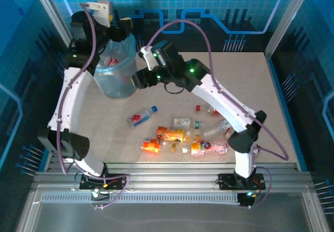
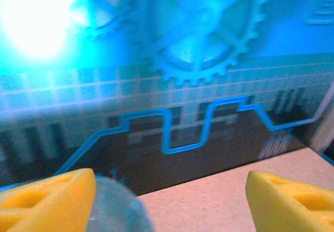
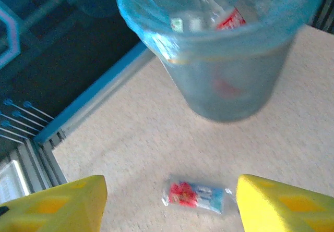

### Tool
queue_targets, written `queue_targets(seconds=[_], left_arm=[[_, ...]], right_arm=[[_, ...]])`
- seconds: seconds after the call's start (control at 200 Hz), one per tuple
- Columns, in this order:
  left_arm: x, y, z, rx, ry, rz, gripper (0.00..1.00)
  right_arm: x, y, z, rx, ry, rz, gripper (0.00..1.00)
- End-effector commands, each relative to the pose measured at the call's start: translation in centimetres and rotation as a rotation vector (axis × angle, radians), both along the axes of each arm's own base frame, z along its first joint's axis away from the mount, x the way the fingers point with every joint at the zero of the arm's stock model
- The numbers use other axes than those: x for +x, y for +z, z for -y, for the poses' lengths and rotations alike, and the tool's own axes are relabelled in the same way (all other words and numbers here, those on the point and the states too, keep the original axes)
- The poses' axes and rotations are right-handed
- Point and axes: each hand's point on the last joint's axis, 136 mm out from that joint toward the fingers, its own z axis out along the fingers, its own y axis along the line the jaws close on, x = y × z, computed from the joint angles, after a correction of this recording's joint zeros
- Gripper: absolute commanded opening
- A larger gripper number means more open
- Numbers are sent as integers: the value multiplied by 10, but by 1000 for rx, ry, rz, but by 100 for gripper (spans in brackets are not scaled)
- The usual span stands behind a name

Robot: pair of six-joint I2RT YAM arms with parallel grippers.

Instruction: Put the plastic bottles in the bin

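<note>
Toward the far left corner of the table (image 1: 250, 86): the bin (image 1: 116, 78), with a red-capped bottle (image 3: 216, 10) lying inside. Above its far rim, the left gripper (image 2: 169, 198), spread wide, nothing held. Just beside the bin's right wall, the right gripper (image 3: 169, 203), likewise parted and empty. Well below its fingers, flat on the table and untouched, a blue-capped bottle (image 3: 198, 196). Near the middle of the near edge, a scatter of other bottles (image 1: 180, 141), several orange.
</note>
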Motion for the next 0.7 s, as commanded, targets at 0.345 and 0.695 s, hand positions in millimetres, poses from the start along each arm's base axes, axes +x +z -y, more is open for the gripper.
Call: queue_targets(seconds=[0.345, 0.695], left_arm=[[-89, -62, 140, 290, -333, -128, 77], [-198, -166, 210, 507, -715, -167, 78]], right_arm=[[-51, -39, 151, -174, -135, 43, 66], [-142, -111, 197, -506, 391, 260, 68]])
